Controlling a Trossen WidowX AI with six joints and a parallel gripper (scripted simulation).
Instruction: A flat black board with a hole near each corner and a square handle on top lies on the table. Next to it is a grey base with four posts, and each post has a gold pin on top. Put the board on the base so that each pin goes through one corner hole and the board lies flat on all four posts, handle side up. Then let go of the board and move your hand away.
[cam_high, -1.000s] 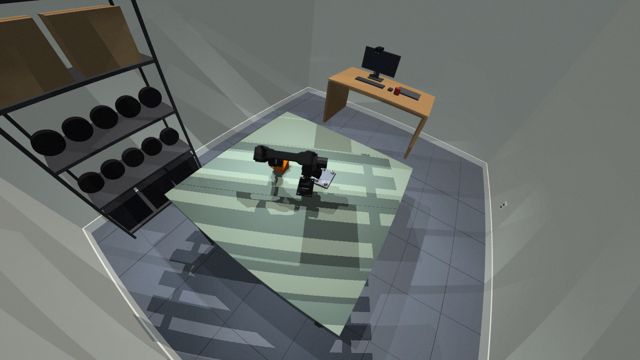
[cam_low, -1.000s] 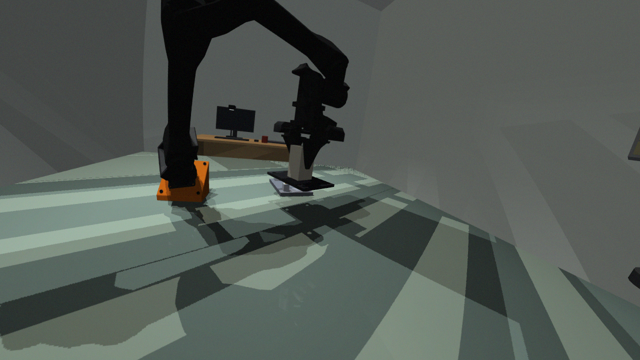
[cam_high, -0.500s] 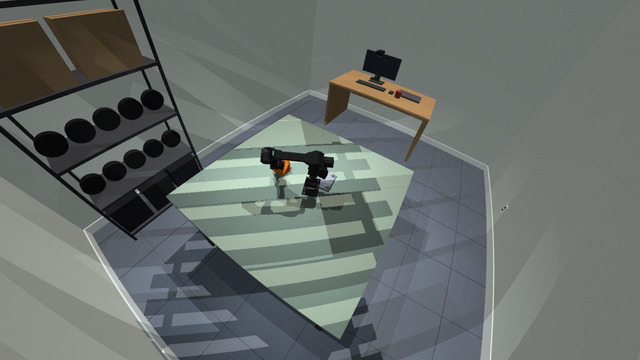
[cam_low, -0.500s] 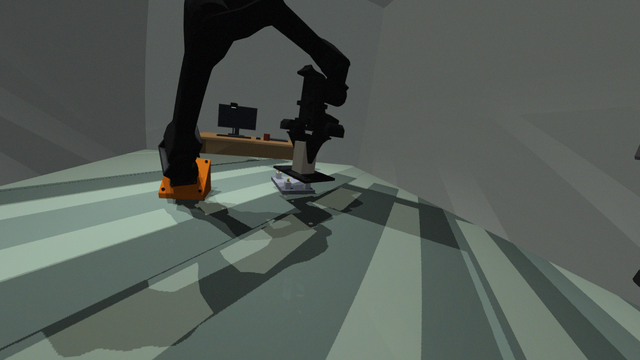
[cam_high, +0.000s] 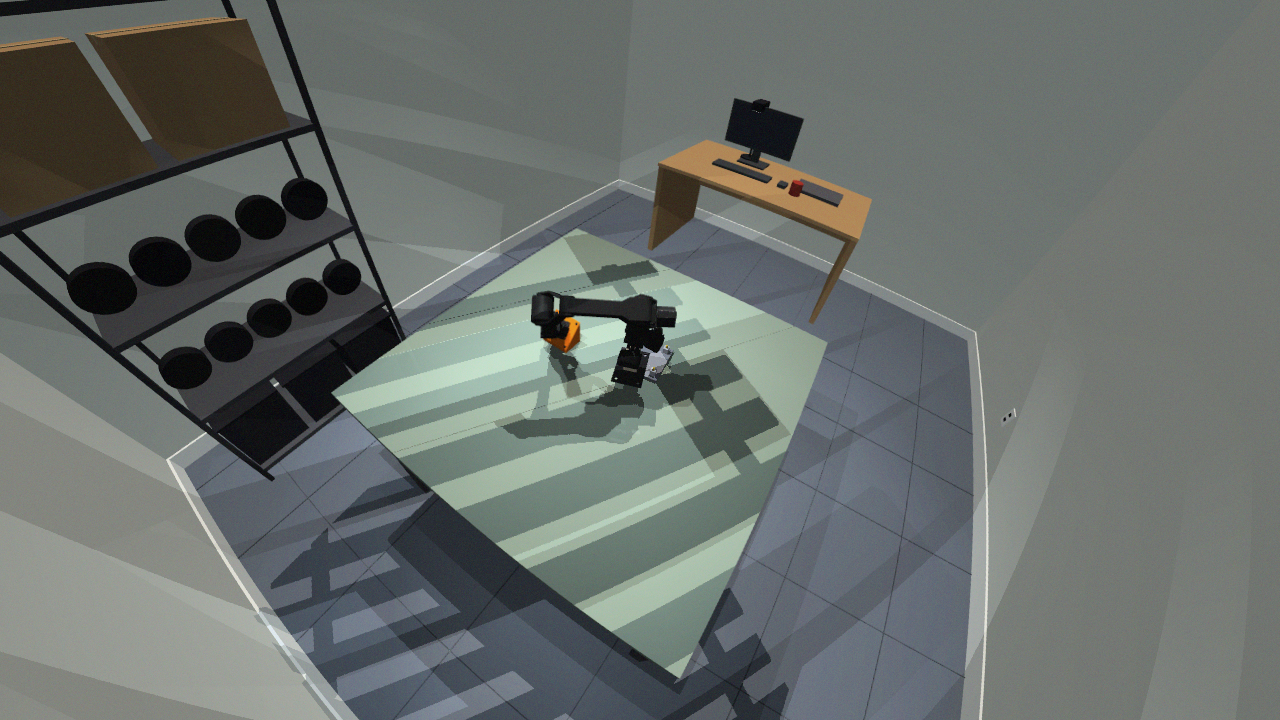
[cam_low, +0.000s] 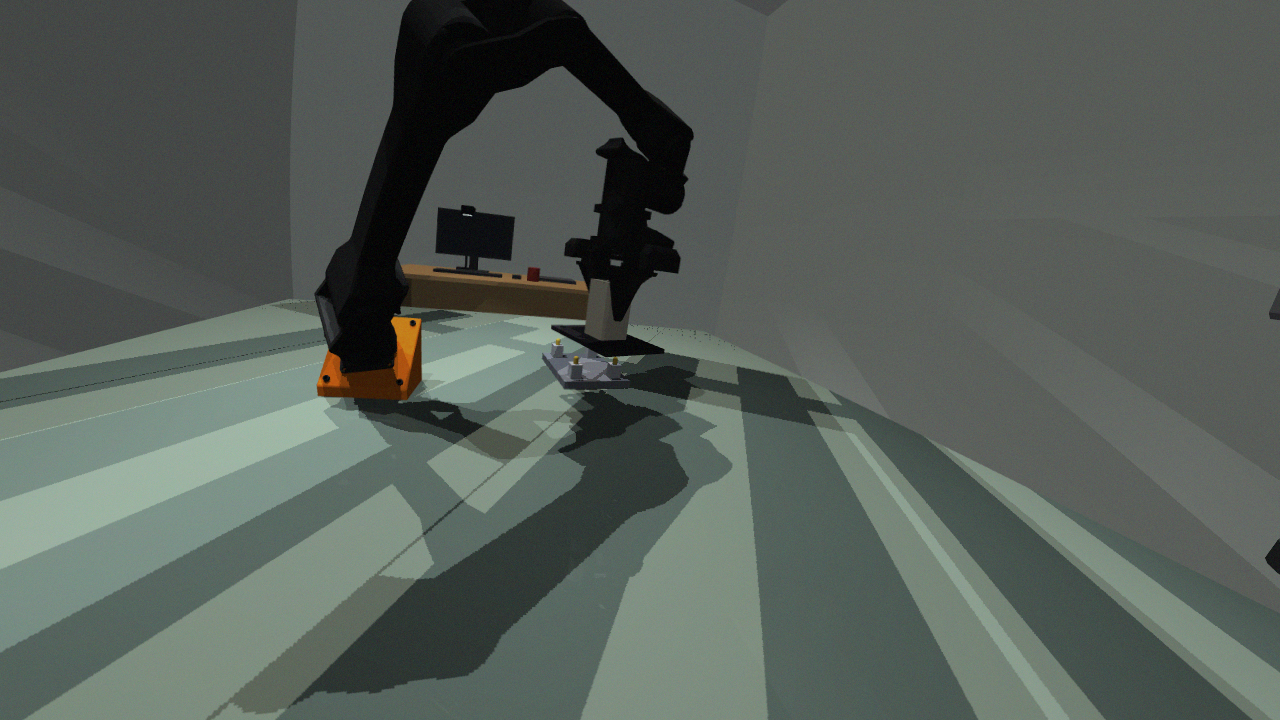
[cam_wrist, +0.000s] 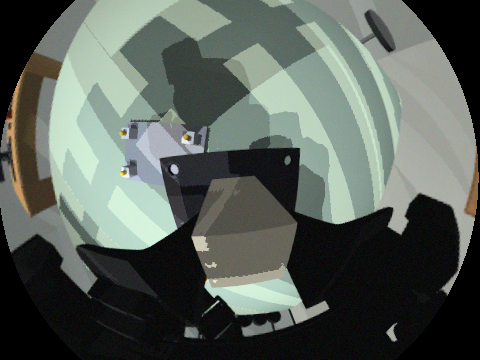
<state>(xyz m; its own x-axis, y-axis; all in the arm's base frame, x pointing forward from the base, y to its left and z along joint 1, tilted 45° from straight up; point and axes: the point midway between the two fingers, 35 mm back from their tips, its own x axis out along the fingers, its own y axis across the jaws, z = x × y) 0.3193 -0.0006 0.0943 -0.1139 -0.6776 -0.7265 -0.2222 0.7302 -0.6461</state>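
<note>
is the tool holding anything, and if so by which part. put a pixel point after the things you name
Yes: the black board (cam_low: 637, 344) (cam_wrist: 260, 167), gripped by the square handle (cam_low: 600, 308) (cam_wrist: 245, 235) on its top, between the fingers of the tool (cam_high: 627, 368) (cam_low: 608, 300) (cam_wrist: 238, 210).

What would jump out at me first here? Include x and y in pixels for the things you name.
Probably the big black arm (cam_high: 595, 308) (cam_low: 501, 53), rising from its bright orange foot (cam_high: 566, 333) (cam_low: 409, 358). Its claw (cam_low: 608, 300) (cam_wrist: 238, 210) grips a pale block atop a thin black board (cam_low: 648, 346) (cam_wrist: 260, 162), held above a grey base (cam_high: 657, 359) (cam_low: 595, 383) (cam_wrist: 145, 155) with gold-tipped posts.
</note>
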